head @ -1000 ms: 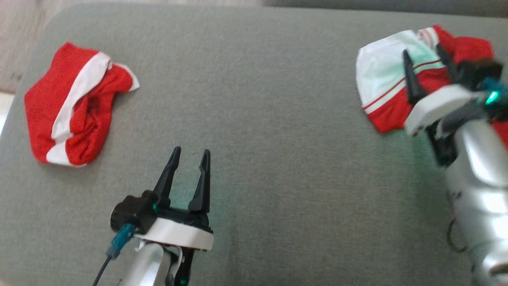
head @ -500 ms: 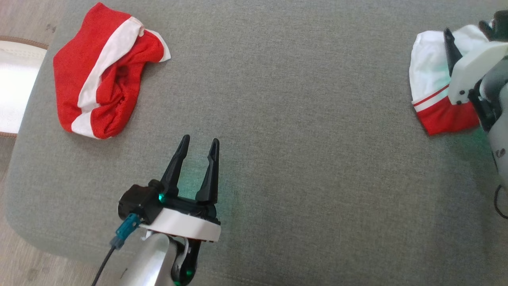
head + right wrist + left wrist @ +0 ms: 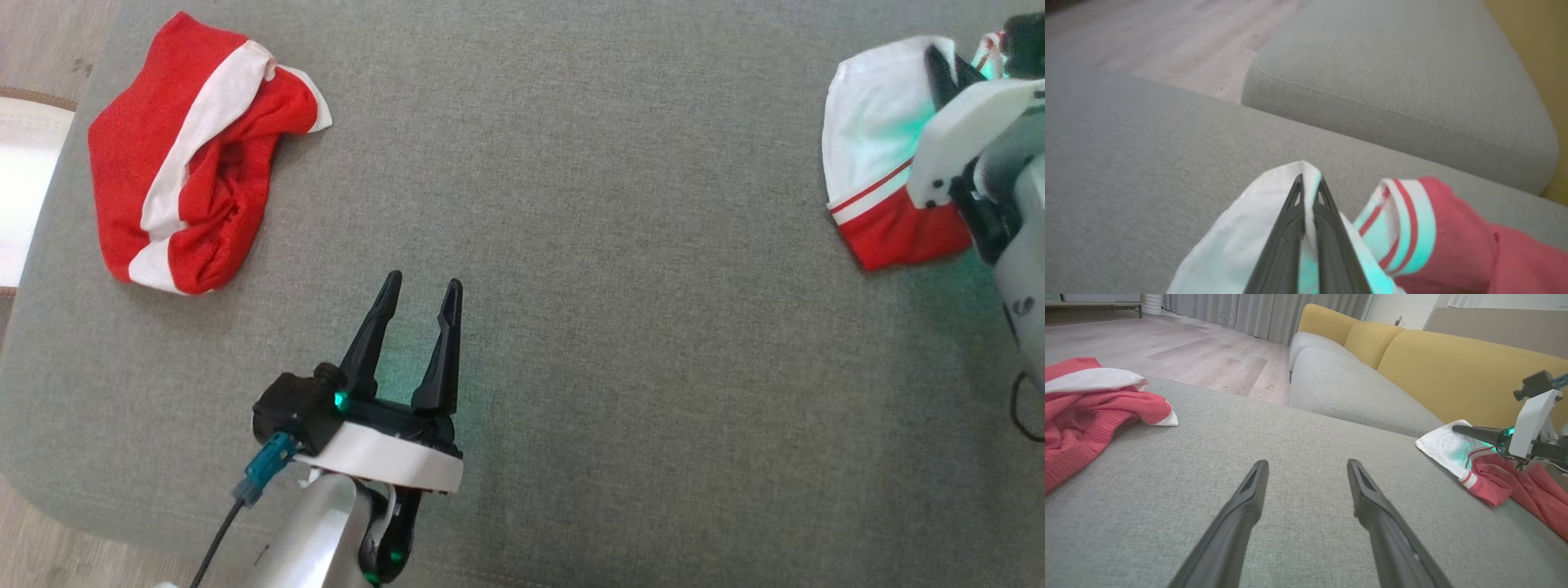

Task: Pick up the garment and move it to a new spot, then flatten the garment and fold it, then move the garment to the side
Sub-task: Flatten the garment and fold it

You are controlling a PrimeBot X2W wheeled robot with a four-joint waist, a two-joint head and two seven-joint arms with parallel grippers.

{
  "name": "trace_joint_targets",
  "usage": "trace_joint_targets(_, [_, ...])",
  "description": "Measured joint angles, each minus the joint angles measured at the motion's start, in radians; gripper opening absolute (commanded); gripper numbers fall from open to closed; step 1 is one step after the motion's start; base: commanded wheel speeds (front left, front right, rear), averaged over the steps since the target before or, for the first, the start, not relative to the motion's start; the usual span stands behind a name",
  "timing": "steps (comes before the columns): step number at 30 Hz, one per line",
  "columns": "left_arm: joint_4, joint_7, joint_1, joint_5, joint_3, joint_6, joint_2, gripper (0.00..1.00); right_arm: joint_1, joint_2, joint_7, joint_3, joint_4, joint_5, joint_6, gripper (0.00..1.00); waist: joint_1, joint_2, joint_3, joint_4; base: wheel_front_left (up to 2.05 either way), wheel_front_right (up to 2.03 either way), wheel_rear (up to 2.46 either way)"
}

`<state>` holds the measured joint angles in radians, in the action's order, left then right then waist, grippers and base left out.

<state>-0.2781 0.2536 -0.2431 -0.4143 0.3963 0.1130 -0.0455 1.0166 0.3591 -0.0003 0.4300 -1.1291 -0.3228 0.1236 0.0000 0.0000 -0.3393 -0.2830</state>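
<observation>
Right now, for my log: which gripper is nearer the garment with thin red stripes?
Right. The right gripper is shut on that garment's white edge; the left gripper is open, well to its left.

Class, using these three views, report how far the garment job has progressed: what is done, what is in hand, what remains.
Done: nothing finished; the white-and-red garment lies crumpled on the grey cushion. In hand: the right end effector is shut on its white edge. Remaining: lifting, moving, flattening, folding and setting it aside. The left end effector hangs open over bare cushion.
</observation>
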Motion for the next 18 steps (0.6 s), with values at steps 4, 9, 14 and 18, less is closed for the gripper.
trace_joint_targets(4, [-0.006,0.0,0.0,0.0,0.0,0.0,0.0,1.0,0.002,-0.001,-0.077,0.059,0.059,-0.06,0.0,0.0,0.0,0.0,0.012,0.004,0.0,0.0,0.0])
trace_joint_targets(9, [-0.009,0.0,0.004,0.0,-0.006,0.0,0.0,1.0,0.033,-0.028,-0.185,0.134,0.147,-0.113,0.0,0.0,-0.0001,0.0,0.043,0.015,0.0,0.0,0.0])
trace_joint_targets(14, [-0.01,0.0,0.019,0.002,-0.018,-0.004,0.0,1.0,0.031,-0.115,-0.221,0.237,0.235,-0.162,0.0,0.0,-0.0001,0.0,0.084,0.036,0.0,0.0,0.0])
trace_joint_targets(18, [-0.014,0.0,0.046,0.004,-0.029,-0.004,0.0,1.0,-0.034,-0.195,-0.219,0.365,0.283,-0.212,0.0,0.0,-0.0002,0.0,0.114,0.055,0.0,0.0,0.0])
